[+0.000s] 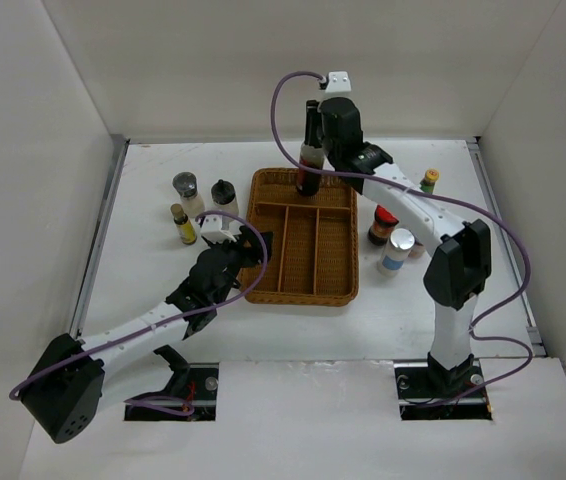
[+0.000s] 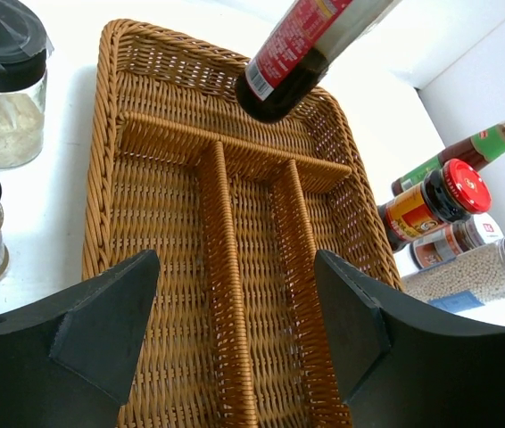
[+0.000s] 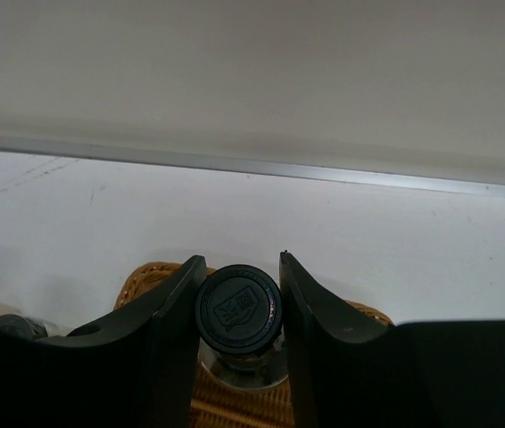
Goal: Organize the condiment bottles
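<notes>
My right gripper is shut on the black cap of the tall clear bottle of dark liquid. It holds the bottle tilted over the far compartment of the wicker basket; the bottle's base also shows in the left wrist view. My left gripper is open and empty over the basket's left near part. Left of the basket stand a grey-capped jar, a black-capped shaker and a small yellow bottle. Right of it stand a red-capped jar, a silver-capped jar and a green yellow-capped bottle.
The basket has one wide far compartment and three long near ones split by woven dividers; all are empty. A brown shaker stands between the red-capped and silver-capped jars. White walls close the table on three sides.
</notes>
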Tool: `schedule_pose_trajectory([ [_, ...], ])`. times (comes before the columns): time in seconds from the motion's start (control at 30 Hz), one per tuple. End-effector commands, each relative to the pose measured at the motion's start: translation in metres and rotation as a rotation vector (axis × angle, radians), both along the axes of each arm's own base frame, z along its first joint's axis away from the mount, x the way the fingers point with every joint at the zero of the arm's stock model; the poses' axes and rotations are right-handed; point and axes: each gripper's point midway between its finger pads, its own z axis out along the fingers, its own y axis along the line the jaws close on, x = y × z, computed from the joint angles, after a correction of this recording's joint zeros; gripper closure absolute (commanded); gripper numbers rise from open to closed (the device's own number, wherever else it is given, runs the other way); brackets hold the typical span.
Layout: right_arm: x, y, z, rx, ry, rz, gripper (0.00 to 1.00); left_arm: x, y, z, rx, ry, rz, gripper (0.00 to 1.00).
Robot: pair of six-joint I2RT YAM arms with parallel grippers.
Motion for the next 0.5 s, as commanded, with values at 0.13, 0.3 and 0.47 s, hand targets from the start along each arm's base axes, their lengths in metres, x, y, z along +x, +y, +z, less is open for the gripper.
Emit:
schedule_pose_trajectory([
  [0.13,0.005,0.027,0.028,0.146,-0.132,0.027,0.77,0.001,-0.001,0.012,-0.051,-0.038,-0.007,0.31],
  [0.3,0.0,0.034,0.01,0.124,-0.105,0.041,0.68,0.001,-0.001,0.012,-0.052,-0.036,-0.006,0.31],
  [0.47,-0.005,0.033,0.012,0.132,-0.113,0.044,0.51,0.001,0.001,0.013,-0.056,-0.041,-0.003,0.31],
])
